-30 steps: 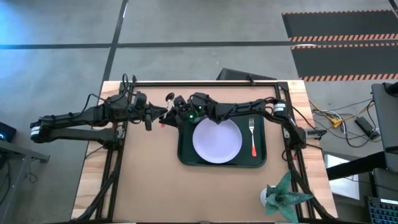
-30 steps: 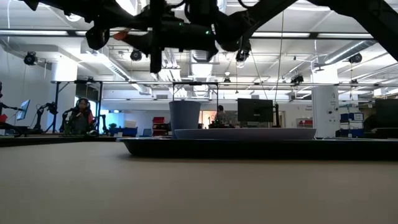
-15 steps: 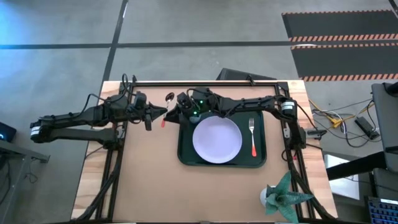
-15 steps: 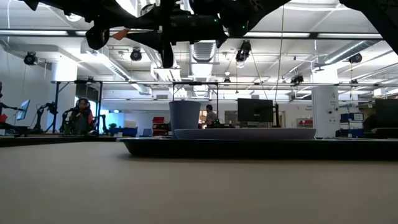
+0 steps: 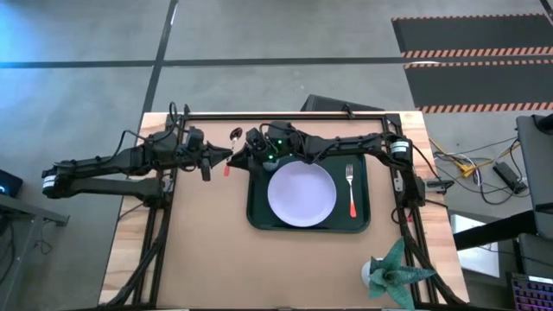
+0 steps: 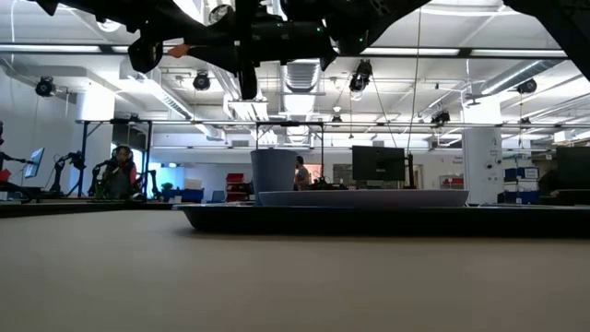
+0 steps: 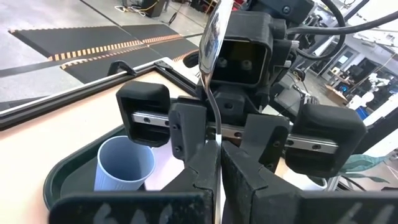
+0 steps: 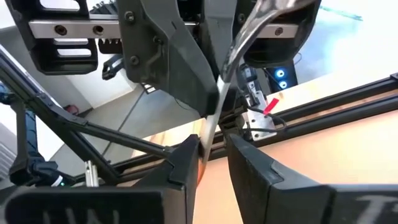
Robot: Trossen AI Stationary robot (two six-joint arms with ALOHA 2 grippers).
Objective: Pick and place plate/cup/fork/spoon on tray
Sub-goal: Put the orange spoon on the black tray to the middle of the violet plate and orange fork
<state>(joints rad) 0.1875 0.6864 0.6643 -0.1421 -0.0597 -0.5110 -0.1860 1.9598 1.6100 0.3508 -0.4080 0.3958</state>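
My left gripper (image 5: 225,156) is shut on the spoon (image 5: 235,135), held in the air just off the far left corner of the dark green tray (image 5: 363,220). My right gripper (image 7: 219,134) faces it, open, with one finger on each side of the spoon's silver stem (image 8: 219,115). I cannot tell whether a finger touches the stem. The lavender plate (image 5: 301,194) lies flat in the tray, and the fork (image 5: 351,188) lies beside it on the right. The light-blue cup (image 7: 124,167) stands upright in the tray's far left corner, hidden under my right arm in the high view. My left gripper pinches the spoon's thin stem (image 7: 216,140) between its two fingers (image 7: 202,177), just below the bowl. The fingers come level from the table's left and lie across the spoon. The spoon is held at a slant, bowl (image 7: 213,34) toward the table's far edge, clear of the table.
A small potted plant (image 5: 393,272) stands at the near right corner. A black frame rail (image 5: 285,113) runs along the table's far edge. Bare tabletop (image 5: 199,250) lies left of and in front of the tray. People show far off in the room in the low view.
My right gripper has gone a little toward the far edge, closing in on the spoon that my left gripper holds, and has then stayed still. The spoon and my left gripper have kept their place.
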